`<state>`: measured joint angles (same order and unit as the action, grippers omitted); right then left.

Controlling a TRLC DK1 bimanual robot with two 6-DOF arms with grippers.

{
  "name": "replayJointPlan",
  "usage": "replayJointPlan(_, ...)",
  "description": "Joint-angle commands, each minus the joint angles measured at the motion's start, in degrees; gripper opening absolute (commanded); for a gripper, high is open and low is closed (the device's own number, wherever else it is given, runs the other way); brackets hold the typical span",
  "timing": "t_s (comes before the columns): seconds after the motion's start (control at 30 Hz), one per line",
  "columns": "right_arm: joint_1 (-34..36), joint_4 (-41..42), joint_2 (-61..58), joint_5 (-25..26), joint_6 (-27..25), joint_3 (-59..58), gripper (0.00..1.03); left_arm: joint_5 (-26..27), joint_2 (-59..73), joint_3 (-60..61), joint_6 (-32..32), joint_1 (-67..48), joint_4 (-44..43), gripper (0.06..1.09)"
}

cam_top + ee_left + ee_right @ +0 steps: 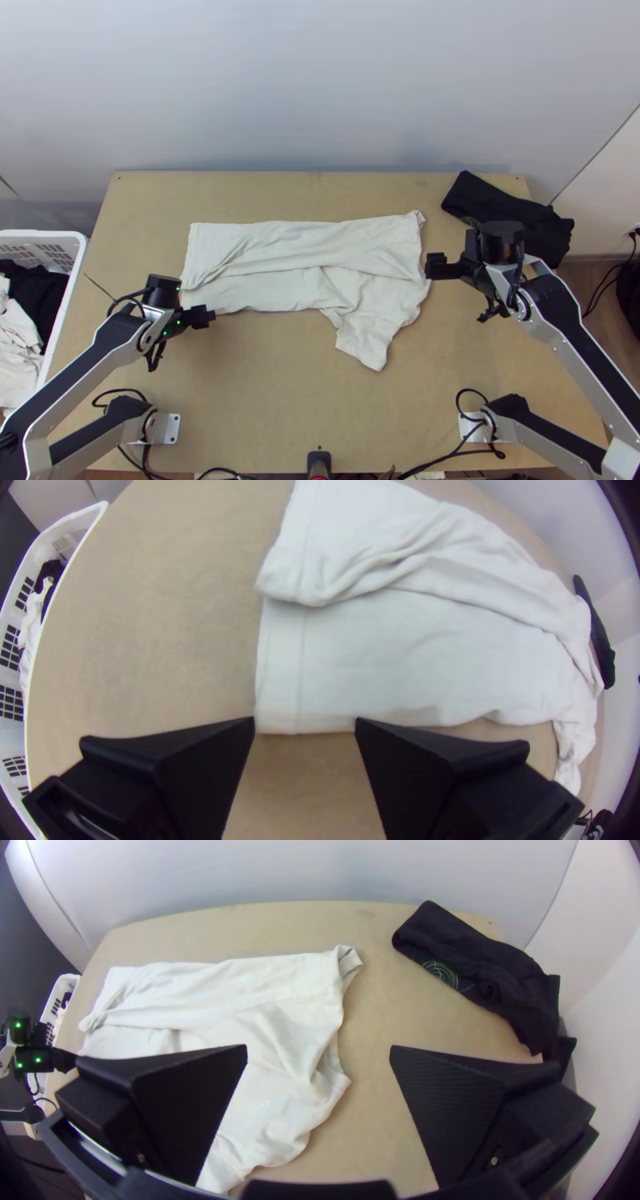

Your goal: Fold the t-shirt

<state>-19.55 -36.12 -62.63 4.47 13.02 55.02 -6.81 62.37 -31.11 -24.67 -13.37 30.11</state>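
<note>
The t-shirt (280, 254) lies just beyond the left gripper (305, 727), its long axis running across the bench (264, 384) toward the right gripper (319, 1052), which is nearer the loose sleeve (372, 340). Both grippers are wide apart and hold nothing; the left, beside the hem's near corner, seems best placed to pinch it.

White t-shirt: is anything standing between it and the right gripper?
Nothing visible does. The right gripper is just off the right end of the white t-shirt, its fingers apart. The black garment lies at the table's far right corner, off to the side rather than in between.
</note>
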Motion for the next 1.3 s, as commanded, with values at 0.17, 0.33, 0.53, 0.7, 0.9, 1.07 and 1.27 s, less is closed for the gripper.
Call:
replayJointPlan(0.17,-4.09,-4.66,2.51,-1.92,0.70,-0.27,0.99,-3.74,3.29,1.05,-1.00,0.45,-9.72,0.39)
replayJointPlan(0.33,-5.15,-10.46,1.63,-7.90,2.19,-0.88,0.99,-5.67,3.20,0.70,-1.26,0.45,-10.51,0.10)
replayJointPlan(0.53,-11.83,-13.01,1.11,-10.18,4.65,-4.14,0.97,-6.29,2.67,0.35,-0.82,0.45,-10.60,0.10)
replayJointPlan(0.7,-18.33,-12.57,-0.21,-11.41,6.41,-8.53,0.97,-6.99,1.53,0.09,0.50,0.71,-10.42,0.10)
replayJointPlan(0.9,-23.87,-10.90,-3.46,-11.76,8.34,-13.28,0.97,-7.61,0.65,-0.79,2.25,1.59,-9.63,0.10)
replayJointPlan(1.07,-30.20,-7.48,-8.12,-12.03,10.98,-13.63,0.96,-7.87,0.12,-1.23,2.34,1.50,-8.66,0.10)
replayJointPlan(1.27,-34.15,-4.40,-11.64,-14.14,13.88,-13.36,0.96,-8.22,-1.11,-1.05,2.34,1.76,-7.70,0.10)
